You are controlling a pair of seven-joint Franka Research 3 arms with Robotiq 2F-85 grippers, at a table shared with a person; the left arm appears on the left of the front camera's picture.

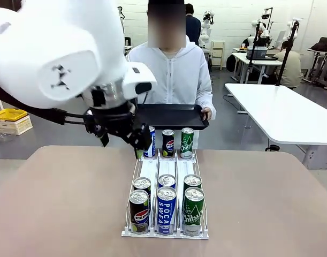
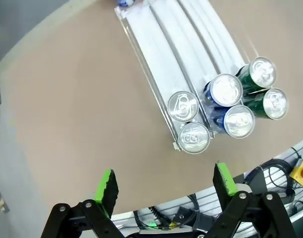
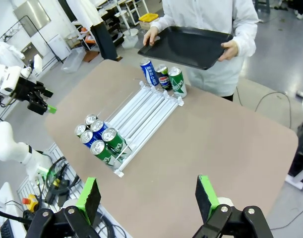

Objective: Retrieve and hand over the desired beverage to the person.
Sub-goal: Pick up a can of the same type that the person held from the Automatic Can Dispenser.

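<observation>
Front view: a person (image 1: 176, 75) stands at the counter's (image 1: 56, 203) far edge, holding out a black tray (image 1: 171, 115), likely to receive a drink. The cans (image 1: 166, 209) stand untouched in a three-lane rack (image 1: 167, 168) mid-counter. Both the left fingers (image 2: 107, 188) and right fingers (image 3: 206, 193) are spread wide, empty.

chunky glossy white left arm (image 1: 51, 53), black cables (image 1: 51, 114) slung underneath, black left gripper (image 2: 164, 177) tipped with lime-green pads (image 2: 107, 186)

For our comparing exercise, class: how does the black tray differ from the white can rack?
The tray is black; the rack is white. The person holds the tray up in both hands; the rack rests on the table. Both are roughly rectangular carriers.
</observation>
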